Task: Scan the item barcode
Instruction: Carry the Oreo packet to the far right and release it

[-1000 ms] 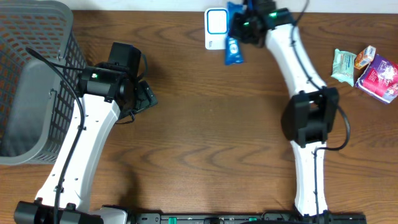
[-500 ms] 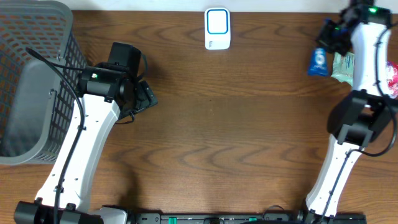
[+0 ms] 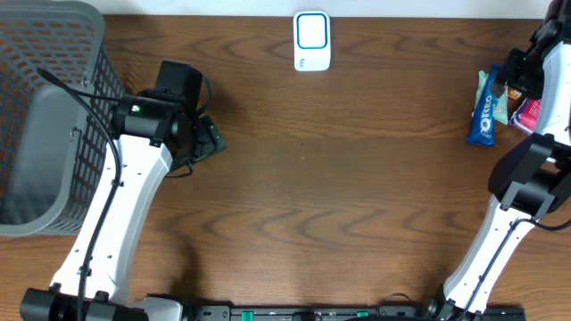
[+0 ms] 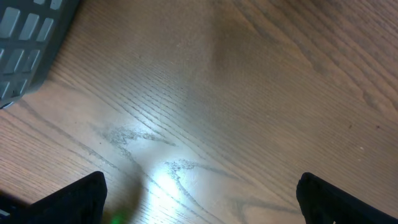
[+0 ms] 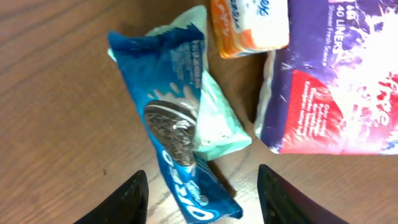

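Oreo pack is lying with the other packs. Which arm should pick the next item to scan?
Right. The right pincer hangs open directly over the Oreo pack, purple pack and orange pack. The left pincer is open over bare table beside the basket, far from them.

overhead: lit brightly and evenly from above, sharp throughout, threw soft arm shadows on tabletop (image 3: 294,178) | left wrist: showed white glare patch on wood near bottom edge, looked dimmer and softer toward top | right wrist: well lit, crisp, carried faint sheen on blue packet (image 5: 177,81)
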### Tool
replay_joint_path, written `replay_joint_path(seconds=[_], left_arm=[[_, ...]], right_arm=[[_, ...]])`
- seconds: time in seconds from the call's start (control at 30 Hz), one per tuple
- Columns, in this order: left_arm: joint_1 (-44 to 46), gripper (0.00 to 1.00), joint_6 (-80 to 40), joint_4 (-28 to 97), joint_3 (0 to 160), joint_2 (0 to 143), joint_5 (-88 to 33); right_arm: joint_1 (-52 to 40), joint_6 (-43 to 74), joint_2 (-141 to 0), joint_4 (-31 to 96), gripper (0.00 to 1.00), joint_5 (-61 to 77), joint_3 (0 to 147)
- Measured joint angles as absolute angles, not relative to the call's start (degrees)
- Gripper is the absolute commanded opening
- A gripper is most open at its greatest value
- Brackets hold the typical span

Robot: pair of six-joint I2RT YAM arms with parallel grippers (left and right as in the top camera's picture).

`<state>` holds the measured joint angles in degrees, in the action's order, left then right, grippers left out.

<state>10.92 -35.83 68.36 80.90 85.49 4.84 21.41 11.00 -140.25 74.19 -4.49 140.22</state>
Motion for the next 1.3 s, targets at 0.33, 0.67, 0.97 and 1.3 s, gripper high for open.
replay_joint_path(seconds=[0.33,0.67,0.97,1.3], left_arm=[[10.92,0.98,-35.83,68.36,80.9,85.49,4.84],[10.92,0.98,-35.83,68.36,80.9,85.49,4.84],[10.92,0.98,-35.83,68.36,80.9,85.49,4.82],[10.92,0.98,-35.83,68.34,80.88,85.49,4.84]], right_arm=[[20.62,11.03,-138.58,81.01,0.67,0.19,140.29],[18.98,11.77,-114.08,93.34,0.99,7.29,141.03],[5.96,11.68,-98.96,96.79,0.99,6.74,133.75],[-7.09,12.64,-77.93,89.71,0.99,-2.09,105.25]])
